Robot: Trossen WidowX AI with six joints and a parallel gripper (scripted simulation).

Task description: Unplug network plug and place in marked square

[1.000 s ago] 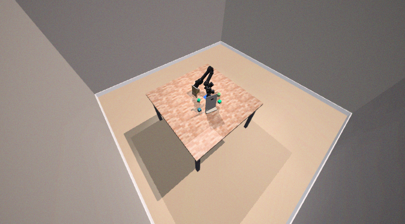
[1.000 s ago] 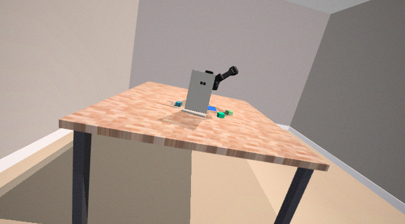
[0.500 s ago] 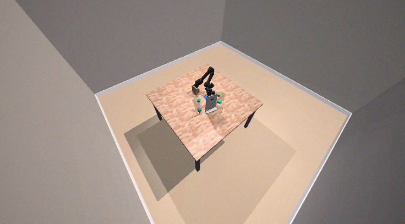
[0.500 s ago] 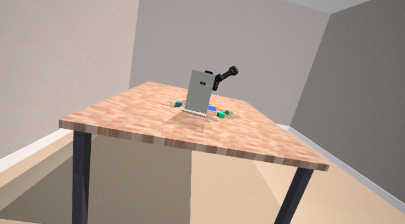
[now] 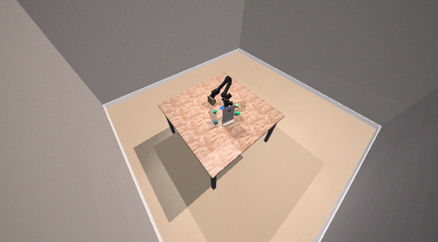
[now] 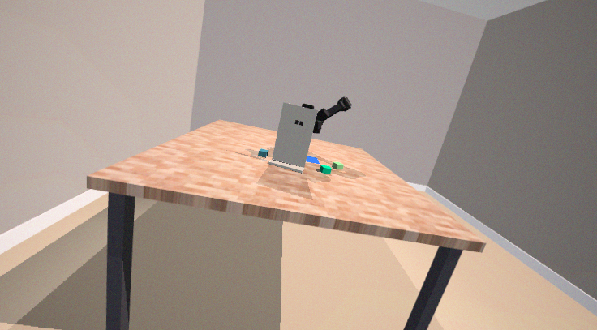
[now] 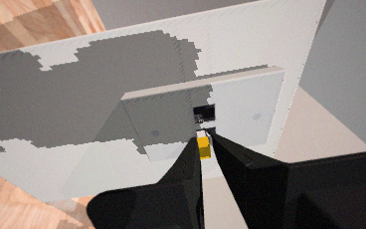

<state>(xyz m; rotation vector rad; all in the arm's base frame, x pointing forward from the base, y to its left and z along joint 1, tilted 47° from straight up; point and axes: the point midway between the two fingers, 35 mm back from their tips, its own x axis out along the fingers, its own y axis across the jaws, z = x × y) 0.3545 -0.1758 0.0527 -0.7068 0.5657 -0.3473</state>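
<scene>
Plug [image 7: 204, 148]: small, blocky, bright yellow on the side facing my wrist view, darker yellow along its lower end, whitish bit at the socket end. It's at the lower opening of the pale socket plate [image 7: 244, 95], on the upright panel [image 5: 228, 117] [image 6: 292, 139] [image 7: 239, 30]. Can't make out the thin tab separately, or whether it's pressed. Seating depth unclear too, my fingertips hide part of it.

My gripper [image 5: 228, 103] [image 7: 204, 140] is only slightly open, black fingers either side of the plug, close in. Can't tell if they actually grip it. Dark upper opening [image 7: 204, 114] sits just above the plug.

Plug is well apart from the blue marked square [image 5: 222, 107] [image 6: 312, 160], which lies flat on the table [image 5: 193, 103] [image 6: 198, 168].
</scene>
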